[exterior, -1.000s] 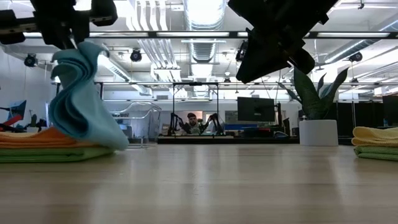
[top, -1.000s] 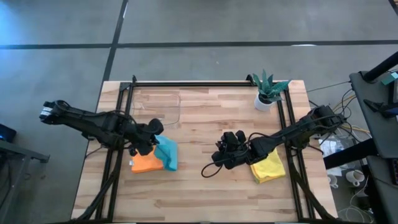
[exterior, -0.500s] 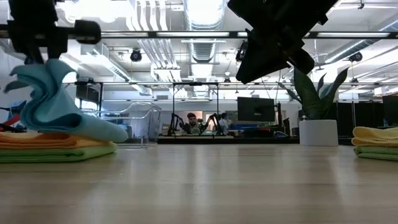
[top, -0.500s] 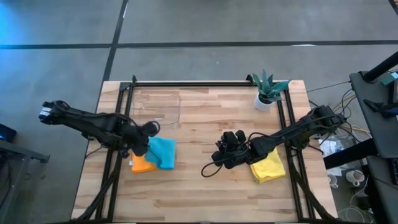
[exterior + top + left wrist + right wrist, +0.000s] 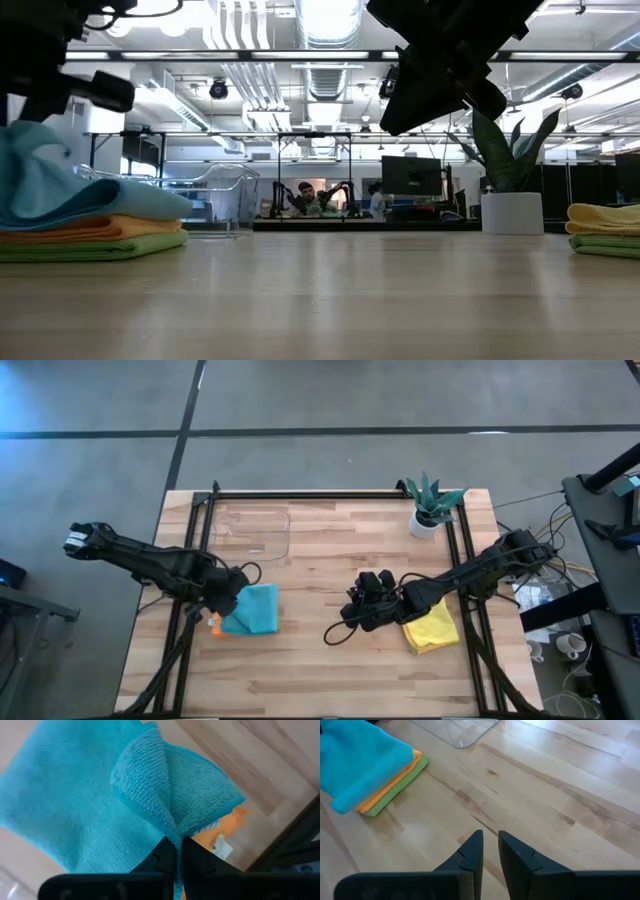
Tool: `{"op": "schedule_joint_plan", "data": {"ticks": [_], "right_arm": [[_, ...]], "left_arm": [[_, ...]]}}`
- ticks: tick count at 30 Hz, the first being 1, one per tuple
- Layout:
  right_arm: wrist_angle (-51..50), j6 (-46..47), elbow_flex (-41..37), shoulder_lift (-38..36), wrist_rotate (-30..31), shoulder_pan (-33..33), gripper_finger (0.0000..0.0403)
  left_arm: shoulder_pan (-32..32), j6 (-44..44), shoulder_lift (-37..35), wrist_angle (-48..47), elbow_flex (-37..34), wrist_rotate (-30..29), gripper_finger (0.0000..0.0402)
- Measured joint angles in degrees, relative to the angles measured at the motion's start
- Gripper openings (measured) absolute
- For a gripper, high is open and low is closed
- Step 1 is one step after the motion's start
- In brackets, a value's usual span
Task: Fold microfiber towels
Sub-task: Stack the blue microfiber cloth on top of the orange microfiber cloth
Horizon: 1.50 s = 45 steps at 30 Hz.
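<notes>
Teal towel (image 5: pixel 252 609) lying atop orange towel (image 5: pixel 95 229); left hand (image 5: pixel 176 851) pinching its edge. Right hand (image 5: pixel 490 845) hovering mid-counter (image 5: pixel 330 560), fingers narrowly parted, holding nothing.

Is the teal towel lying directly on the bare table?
No, the teal towel rests on top of the orange towel, which lies on a green towel.

No text, label, brand, number or sign can be read in any view. A small white tag (image 5: pixel 220 847) shows at the edge of the towel stack in the left wrist view, but nothing on it is legible.
</notes>
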Motion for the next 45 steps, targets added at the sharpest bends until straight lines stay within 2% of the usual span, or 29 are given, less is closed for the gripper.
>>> {"op": "schedule_joint_plan", "data": {"ticks": [8,13,17,21,26,30,32,35,38,41,45], "right_arm": [[0.5,0.1,-0.1,0.0,-0.2,0.0,0.0057],[3.5,-0.7,-0.1,0.0,-0.1,0.0,0.0057],[7.8,-5.4,-0.1,0.0,0.4,-0.2,0.0057],[14.2,-11.3,-0.1,0.4,0.2,-1.1,0.0056],[29.5,-25.9,1.5,7.8,-5.8,-2.3,0.0046],[31.3,-31.5,7.4,16.7,-8.9,-4.1,0.0033],[30.9,-34.4,11.5,21.1,-10.6,-5.2,0.0028],[31.2,-39.3,19.8,27.1,-15.0,-6.5,0.002],[31.4,-44.1,28.0,32.3,-16.6,-7.0,0.0017],[31.0,-45.7,34.8,37.2,-17.3,-7.7,0.0017],[30.1,-46.5,42.2,43.8,-23.2,-8.7,0.0017]], "left_arm": [[0.0,-3.2,4.6,1.1,-1.2,1.0,0.0003],[0.0,-6.5,8.0,0.6,-1.1,-3.9,0.0048],[0.0,-7.6,10.2,-6.7,0.5,-7.6,0.0105],[0.0,-11.3,11.7,-15.1,2.6,-6.5,0.0148],[0.0,-14.6,11.5,-16.2,4.8,-6.4,0.0171],[0.4,-21.1,11.9,-15.3,9.9,-6.6,0.0172],[0.4,-25.9,11.3,-10.0,11.5,-6.6,0.0171],[0.4,-34.1,9.7,0.7,10.3,-6.6,0.0171],[0.4,-36.2,9.6,6.3,6.5,-7.9,0.0171],[0.4,-38.7,10.3,6.5,2.8,-8.6,0.0171],[0.3,-44.0,10.4,0.3,-1.1,-6.2,0.017]]}}
